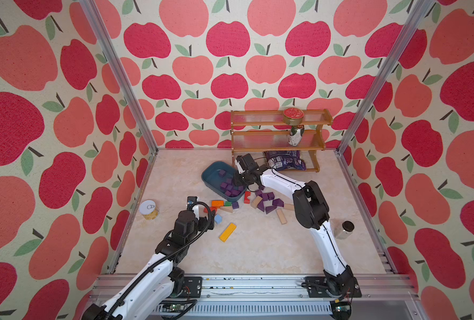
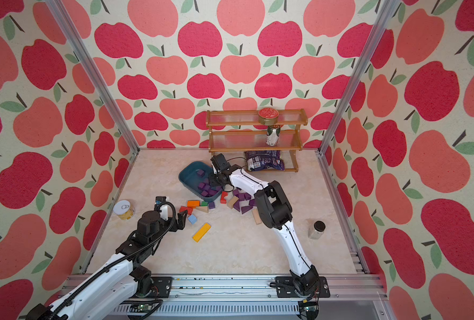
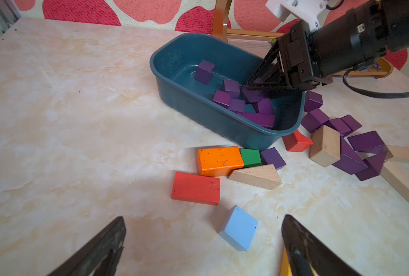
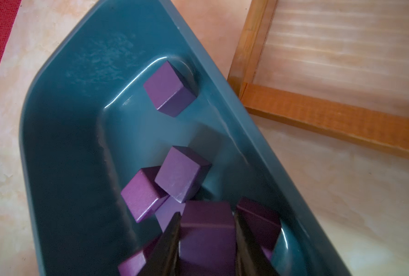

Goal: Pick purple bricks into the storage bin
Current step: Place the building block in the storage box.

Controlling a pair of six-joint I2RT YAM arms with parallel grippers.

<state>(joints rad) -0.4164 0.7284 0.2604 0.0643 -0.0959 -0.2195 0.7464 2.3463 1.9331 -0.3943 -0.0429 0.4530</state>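
Release looks to be the step in hand: your right gripper point(image 4: 207, 216) is pinched narrow on one purple brick point(image 4: 208, 239), poised low inside the storage bin point(image 3: 186, 105), above the purple bricks point(image 3: 231, 87) already lying on its floor. Your next move, I judge, is simply to part the jaws and let the cube drop among them, then lift out without catching the rim. Just outside the bin, beneath that arm, a cluster of purple cubes and wedges point(image 3: 314, 119) lies on the table point(image 3: 79, 119), mixed in with a tan block point(image 3: 324, 149) and with a small red block point(image 3: 296, 142) just beside the bin. One lone purple cube point(image 3: 272, 157) sits pressed against a green block point(image 3: 250, 157) and a tan wedge point(image 3: 256, 176), so you will likely need a careful approach there. Your left gripper point(image 3: 203, 217) hangs spread wide and empty near a light-blue block point(image 3: 238, 227). The wooden rack point(image 1: 280, 133) stands close behind the bin, leaving you little room on that side.
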